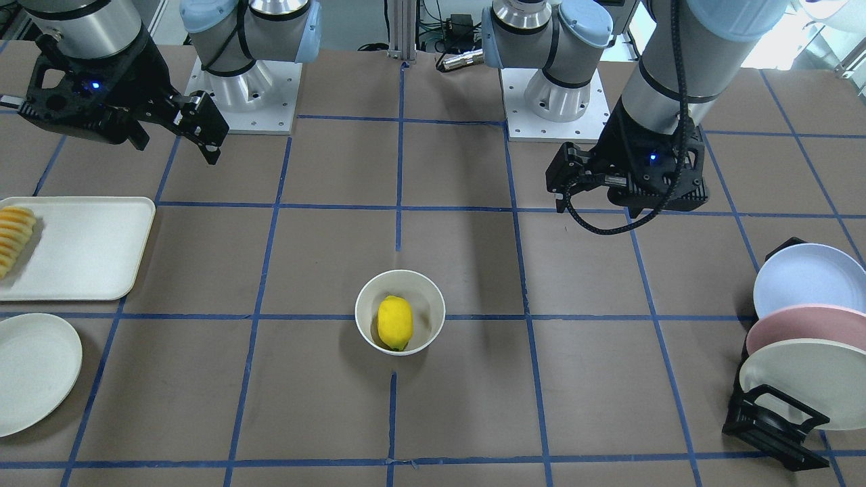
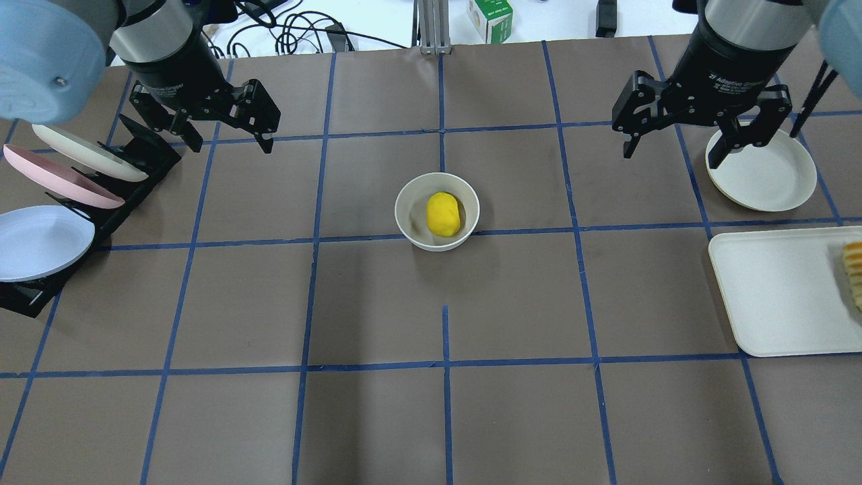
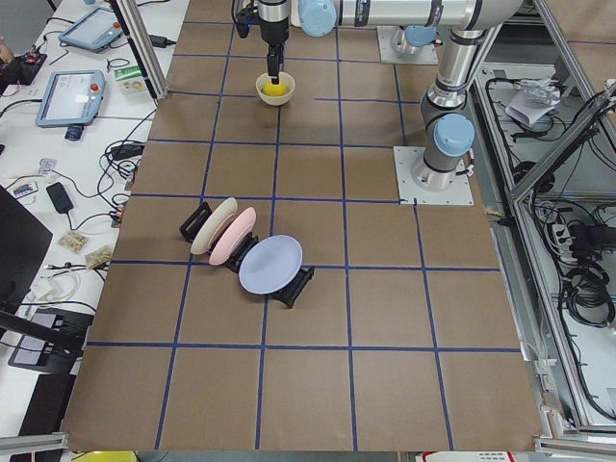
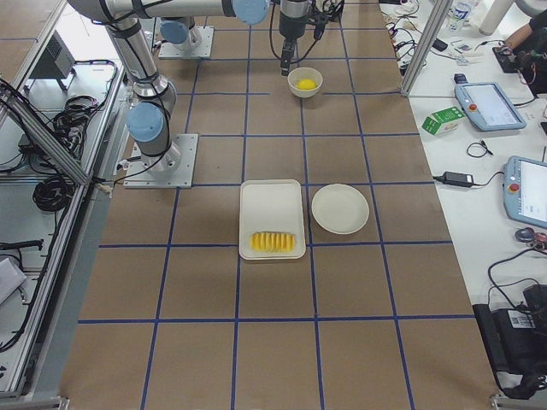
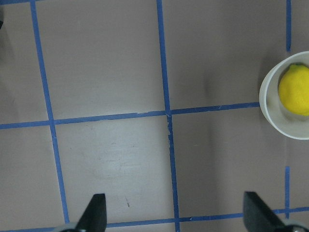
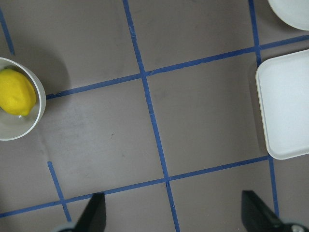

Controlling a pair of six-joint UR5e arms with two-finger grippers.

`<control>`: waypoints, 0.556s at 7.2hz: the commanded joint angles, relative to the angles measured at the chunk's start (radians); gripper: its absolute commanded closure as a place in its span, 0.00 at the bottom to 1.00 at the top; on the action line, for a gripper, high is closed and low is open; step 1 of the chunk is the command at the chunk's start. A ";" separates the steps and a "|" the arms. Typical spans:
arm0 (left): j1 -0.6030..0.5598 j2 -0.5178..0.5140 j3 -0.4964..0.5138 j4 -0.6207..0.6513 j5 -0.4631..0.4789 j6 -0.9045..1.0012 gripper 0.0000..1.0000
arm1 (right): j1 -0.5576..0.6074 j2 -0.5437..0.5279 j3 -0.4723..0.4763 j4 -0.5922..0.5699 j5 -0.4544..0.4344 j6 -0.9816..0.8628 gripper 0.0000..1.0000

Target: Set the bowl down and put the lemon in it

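Note:
The off-white bowl (image 2: 407,219) stands upright at the middle of the table, with the yellow lemon (image 2: 444,213) lying inside it. Both also show in the front view, the bowl (image 1: 364,318) and the lemon (image 1: 394,322). My left gripper (image 2: 230,143) is open and empty, raised above the table far-left of the bowl. My right gripper (image 2: 672,156) is open and empty, raised far-right of the bowl, beside the flat plate. The left wrist view shows the bowl (image 5: 269,112) and lemon (image 5: 294,89) at its right edge. The right wrist view shows them at its left edge (image 6: 21,129).
A black rack (image 2: 145,158) with blue, pink and cream plates stands at the left. A flat off-white plate (image 2: 768,178) and a white tray (image 2: 774,289) with sliced orange-yellow food (image 2: 854,269) lie at the right. Blue tape lines grid the brown table.

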 commanded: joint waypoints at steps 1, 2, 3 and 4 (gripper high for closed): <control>-0.003 0.005 -0.003 -0.001 0.000 -0.001 0.00 | 0.001 0.001 0.001 -0.005 0.010 -0.006 0.00; -0.003 0.005 -0.003 -0.001 0.000 0.001 0.00 | 0.001 0.000 0.001 -0.005 0.008 -0.006 0.00; -0.003 0.005 -0.003 -0.001 0.000 0.001 0.00 | 0.001 0.000 0.001 -0.005 0.002 -0.008 0.00; -0.003 0.005 -0.003 -0.001 0.000 0.001 0.00 | 0.001 0.000 0.001 -0.002 -0.002 -0.009 0.00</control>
